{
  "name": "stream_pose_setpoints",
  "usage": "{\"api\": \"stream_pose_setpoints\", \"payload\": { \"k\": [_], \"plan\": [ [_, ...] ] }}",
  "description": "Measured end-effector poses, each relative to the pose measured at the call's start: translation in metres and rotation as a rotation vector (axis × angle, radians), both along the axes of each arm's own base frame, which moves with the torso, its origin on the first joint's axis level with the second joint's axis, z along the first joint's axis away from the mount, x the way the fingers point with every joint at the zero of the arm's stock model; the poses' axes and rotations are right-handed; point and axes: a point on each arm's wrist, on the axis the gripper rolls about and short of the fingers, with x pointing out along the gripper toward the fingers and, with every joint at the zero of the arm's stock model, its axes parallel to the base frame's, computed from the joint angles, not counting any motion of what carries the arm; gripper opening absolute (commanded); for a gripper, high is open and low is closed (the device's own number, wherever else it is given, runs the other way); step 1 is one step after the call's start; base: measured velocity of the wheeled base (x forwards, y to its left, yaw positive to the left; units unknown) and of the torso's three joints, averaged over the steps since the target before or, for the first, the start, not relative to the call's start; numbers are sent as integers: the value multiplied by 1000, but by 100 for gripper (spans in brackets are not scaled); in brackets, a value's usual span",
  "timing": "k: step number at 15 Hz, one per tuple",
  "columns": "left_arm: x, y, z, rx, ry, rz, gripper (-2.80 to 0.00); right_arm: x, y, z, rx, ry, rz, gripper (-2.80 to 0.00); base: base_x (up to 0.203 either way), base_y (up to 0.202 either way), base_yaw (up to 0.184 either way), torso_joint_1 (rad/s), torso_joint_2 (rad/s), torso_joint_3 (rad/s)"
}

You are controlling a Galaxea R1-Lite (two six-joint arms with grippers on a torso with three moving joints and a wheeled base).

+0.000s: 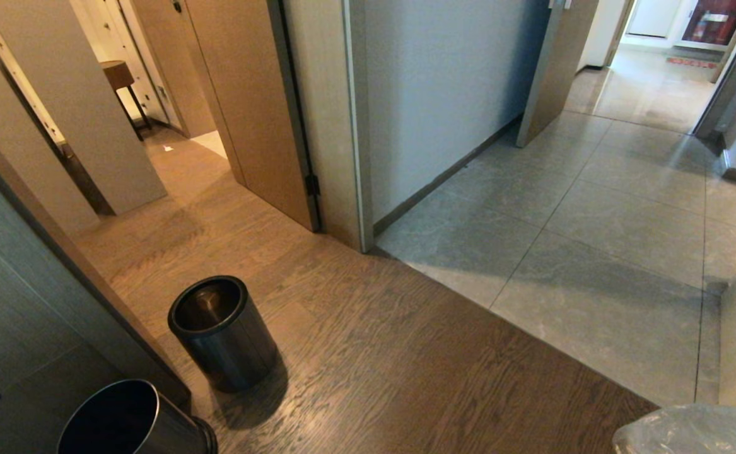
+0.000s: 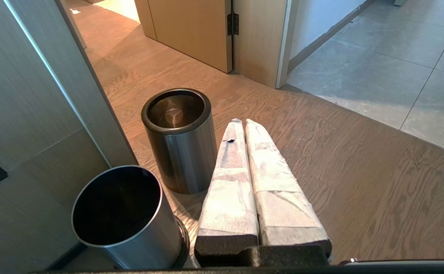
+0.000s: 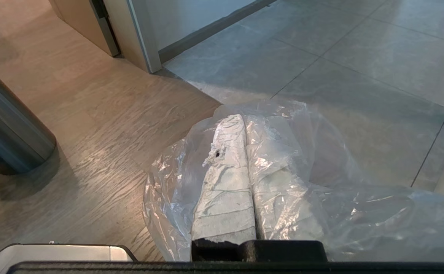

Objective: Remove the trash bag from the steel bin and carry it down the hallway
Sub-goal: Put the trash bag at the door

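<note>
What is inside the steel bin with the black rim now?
Inside the steel bin only its bare metal walls and shiny bottom show; no bag lines it. The trash bag hangs around the right gripper, whose fingers are shut on it.

The steel bin (image 1: 222, 331), dark with a black rim, is seen upright and unlined at lower left on wood flooring. The trash bag (image 1: 695, 432), crinkled and translucent, is seen at the lower right corner. The grey-tiled hallway (image 1: 626, 189) is seen at upper right.
</note>
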Motion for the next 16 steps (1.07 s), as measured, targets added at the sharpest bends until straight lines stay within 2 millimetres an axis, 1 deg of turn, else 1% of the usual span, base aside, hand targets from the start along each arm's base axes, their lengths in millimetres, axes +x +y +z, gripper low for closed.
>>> {"api": "stream_pose_setpoints", "payload": {
  "k": [16],
  "plan": [
    [0,0,0,1,0,0,-280,0,0,0,4,-3,0,-280,0,0,0,0,0,0]
  ]
}}
